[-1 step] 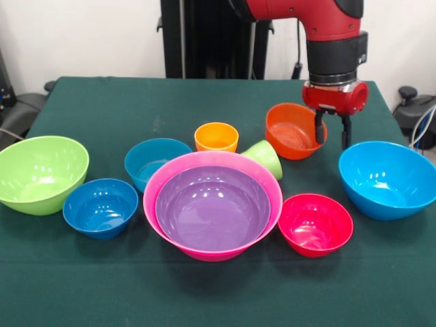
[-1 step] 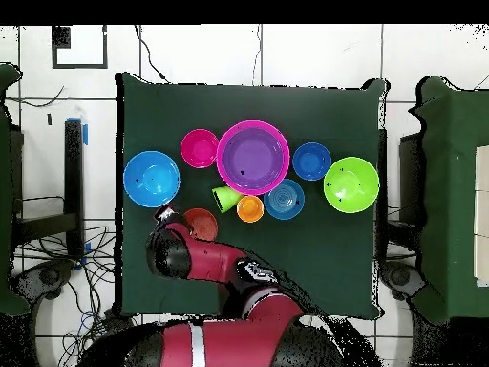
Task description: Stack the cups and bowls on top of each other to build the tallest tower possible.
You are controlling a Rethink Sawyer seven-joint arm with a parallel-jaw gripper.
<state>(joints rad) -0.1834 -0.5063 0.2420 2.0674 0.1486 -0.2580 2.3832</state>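
One orange bowl [image 1: 292, 131] sits on the green counter [image 1: 95, 102] directly under the claw [image 1: 332, 132], whose open fingers straddle its right rim. Just left, the lime cup [image 1: 265, 158] lies tipped against the pink bowl [image 1: 212, 206].

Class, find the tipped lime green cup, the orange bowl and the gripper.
Lime green cup [image 1: 266, 159], front view, on its side wall.
Orange bowl [image 1: 289, 133], front view, inner wall.
Gripper [image 1: 332, 131], front view, between its fingertips.

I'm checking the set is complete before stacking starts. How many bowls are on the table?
8. Lime green bowl far left, dark blue bowl, teal bowl, purple bowl nested in the pink bowl, red-pink bowl, sky blue bowl right, orange bowl under the claw.
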